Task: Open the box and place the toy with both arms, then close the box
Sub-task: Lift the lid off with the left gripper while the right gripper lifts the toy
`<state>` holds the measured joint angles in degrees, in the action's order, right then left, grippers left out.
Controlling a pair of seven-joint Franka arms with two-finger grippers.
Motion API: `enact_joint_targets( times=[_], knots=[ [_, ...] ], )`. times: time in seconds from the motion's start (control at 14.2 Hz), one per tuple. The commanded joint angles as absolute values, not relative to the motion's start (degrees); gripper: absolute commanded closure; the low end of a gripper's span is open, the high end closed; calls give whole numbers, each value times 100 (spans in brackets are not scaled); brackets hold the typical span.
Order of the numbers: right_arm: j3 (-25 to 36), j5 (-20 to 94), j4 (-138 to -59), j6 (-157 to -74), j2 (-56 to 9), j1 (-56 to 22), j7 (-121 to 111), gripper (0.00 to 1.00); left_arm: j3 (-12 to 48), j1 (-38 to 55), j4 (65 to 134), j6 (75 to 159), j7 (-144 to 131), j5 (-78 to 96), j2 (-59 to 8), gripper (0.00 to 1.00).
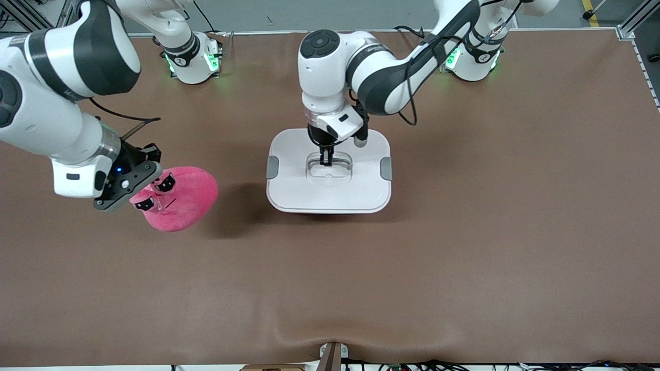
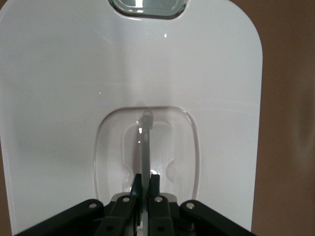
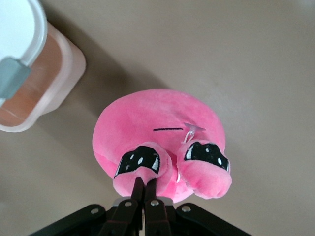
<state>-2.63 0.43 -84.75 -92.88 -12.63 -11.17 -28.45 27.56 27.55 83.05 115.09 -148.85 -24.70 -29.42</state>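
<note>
The pale pink box with its white lid (image 1: 361, 191) stands at mid-table, a grey clip (image 1: 272, 167) on each side. My left gripper (image 1: 326, 161) is down in the lid's recessed centre and shut on the clear handle (image 2: 145, 142). The hot-pink plush toy (image 1: 180, 201) hangs over the table toward the right arm's end, beside the box. My right gripper (image 1: 149, 191) is shut on the toy at one bulging eye (image 3: 140, 164). The right wrist view shows the toy (image 3: 147, 128) lifted, with the box's corner (image 3: 44, 93) beside it.
The brown table mat (image 1: 464, 268) spreads wide around the box. The two arm bases (image 1: 193, 59) stand at the edge farthest from the front camera. A small fixture (image 1: 332, 355) sits at the near edge.
</note>
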Motion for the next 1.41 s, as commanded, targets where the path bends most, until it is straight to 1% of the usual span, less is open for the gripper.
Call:
enact_joint_targets(
  times=[0.0,0.35,0.56,0.71,0.78,0.99,1.06,1.34],
  knots=[
    [-211,18,-8429,-9123,-1029,-1414,-3031,100,2795,2339,8358,11242,-14119,-2102,-2637,100],
    [-220,79,-8429,-9123,-958,-1722,-3971,100,2804,1461,8358,10978,-12555,-1382,-2242,100],
    [-264,53,-8429,-9158,-958,-2143,-4341,100,2804,951,8358,10750,-11596,-1047,-2110,100],
    [-237,-35,-8420,-9263,-967,-2555,-4368,100,2804,643,8358,10609,-11042,-854,-2040,100],
    [-229,-53,-8420,-9351,-967,-2714,-4377,100,2804,520,8358,10600,-10795,-748,-2030,100],
    [-246,-26,-8420,-9553,-993,-2847,-4744,100,2804,282,8350,10600,-10495,-493,-2013,100],
    [-237,-113,-8429,-9597,-1002,-3030,-4911,100,2804,186,8350,10600,-10425,-423,-2013,100],
    [-237,-360,-8429,-9650,-1020,-3296,-5667,100,2804,-140,8315,10600,-9775,200,-2004,100]
  ],
)
